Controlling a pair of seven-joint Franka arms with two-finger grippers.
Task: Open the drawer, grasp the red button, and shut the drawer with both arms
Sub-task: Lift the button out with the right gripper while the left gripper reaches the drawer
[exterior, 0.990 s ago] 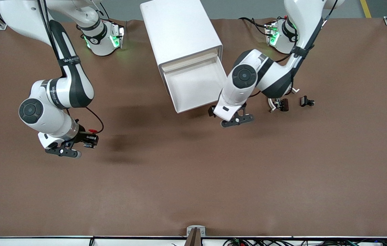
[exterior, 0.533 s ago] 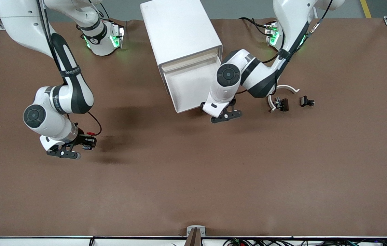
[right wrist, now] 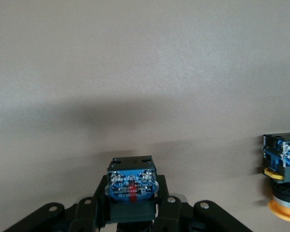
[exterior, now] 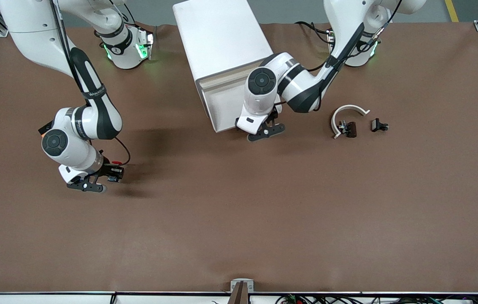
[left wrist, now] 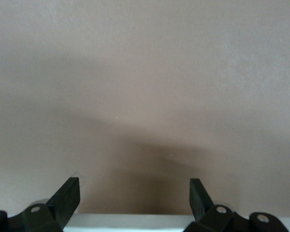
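You see the white box cabinet (exterior: pixel 222 38) toward the robots' bases, its shallow white drawer (exterior: pixel 227 103) with the cream front edge pulled out. Your left gripper (exterior: pixel 264 131) sits at the drawer's front edge, fingers (left wrist: pixel 67 195) spread wide with nothing between them. Your right gripper (exterior: pixel 103 179) hangs low over the table toward the right arm's end, clamped on the button (right wrist: pixel 131 186): look for its red cap (exterior: pixel 115 162) and the black-and-blue blocky body. A yellow-orange capped button (right wrist: pixel 284 174) shows in the right wrist view
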